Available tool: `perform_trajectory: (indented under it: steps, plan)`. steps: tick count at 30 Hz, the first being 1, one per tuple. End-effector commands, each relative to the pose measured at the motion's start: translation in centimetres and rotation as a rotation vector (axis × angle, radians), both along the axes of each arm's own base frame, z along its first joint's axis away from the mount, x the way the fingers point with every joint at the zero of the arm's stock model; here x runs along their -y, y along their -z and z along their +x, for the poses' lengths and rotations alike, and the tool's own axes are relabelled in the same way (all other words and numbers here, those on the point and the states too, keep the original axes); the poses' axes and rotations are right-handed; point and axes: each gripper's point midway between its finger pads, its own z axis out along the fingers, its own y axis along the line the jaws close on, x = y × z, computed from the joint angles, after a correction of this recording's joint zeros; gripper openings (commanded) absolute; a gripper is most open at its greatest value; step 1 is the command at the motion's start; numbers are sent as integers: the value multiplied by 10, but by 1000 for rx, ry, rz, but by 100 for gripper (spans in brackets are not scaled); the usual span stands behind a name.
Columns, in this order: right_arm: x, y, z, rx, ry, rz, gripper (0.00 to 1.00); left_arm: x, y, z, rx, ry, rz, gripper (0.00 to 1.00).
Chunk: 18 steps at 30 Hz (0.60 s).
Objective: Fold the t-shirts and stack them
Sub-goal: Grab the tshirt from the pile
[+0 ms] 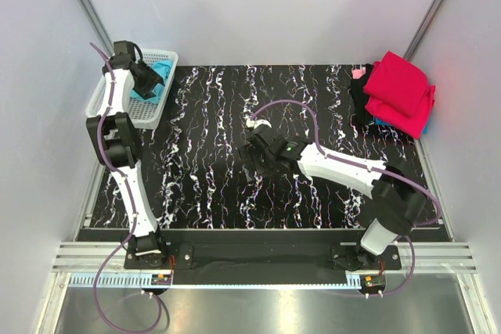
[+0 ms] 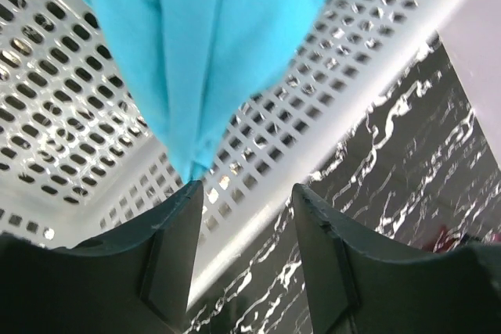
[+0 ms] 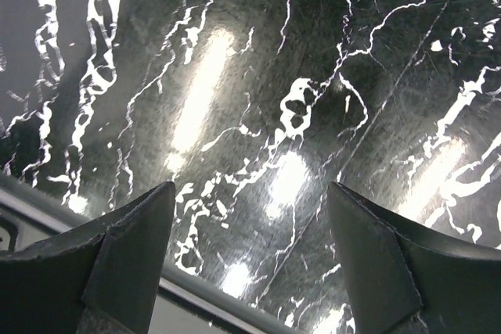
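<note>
Left gripper [image 2: 246, 189] hangs in the white basket [image 2: 63, 131], far-left of desk [image 1: 203, 170]. Jaws part-open, nothing clamped. Turquoise t-shirt [image 2: 211, 52] tip meets one finger, contact unclear. Right gripper [image 3: 250, 189] spread wide, holding nothing, above desk centre. Red t-shirt [image 1: 399, 87] tops the folded stack, far-right corner.

Black counter [image 1: 227, 193] in view, white marble veining all across it, bright lights glaring off its glossy surface. At the far-left corner, a white mesh basket [image 1: 169, 68] with slotted walls. A silver metal rail [image 1: 78, 258] runs along the near edge.
</note>
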Motion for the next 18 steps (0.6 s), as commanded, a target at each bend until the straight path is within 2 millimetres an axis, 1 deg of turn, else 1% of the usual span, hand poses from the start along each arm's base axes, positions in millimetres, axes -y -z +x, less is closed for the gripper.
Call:
perform_trajectory:
  steps: [1,5,7,8,9,10,12,15,16,18]
  plan:
    - [-5,12,8,-17,-26,17,85,-17,-19,21,89,-69,24,54]
    - [-6,26,14,-47,-25,7,85,-30,-8,25,87,-124,76,51]
    - [-7,31,17,-58,-20,3,85,-33,1,25,77,-130,91,50]
    - [-7,32,19,-60,-18,7,85,-34,4,26,76,-131,95,49]
    - [-7,33,20,-63,-14,7,85,-39,8,26,69,-146,118,49]
    - [-7,33,22,-63,-9,10,85,-41,16,26,60,-143,121,48]
    - [-8,33,23,-64,-4,15,84,-41,24,27,51,-147,125,48]
    - [-7,33,27,-62,6,16,84,-44,47,23,5,-169,131,49]
    - [-7,32,28,-62,7,16,85,-45,48,23,3,-170,132,49]
    - [-6,32,29,-62,11,17,84,-45,58,20,-21,-178,137,49]
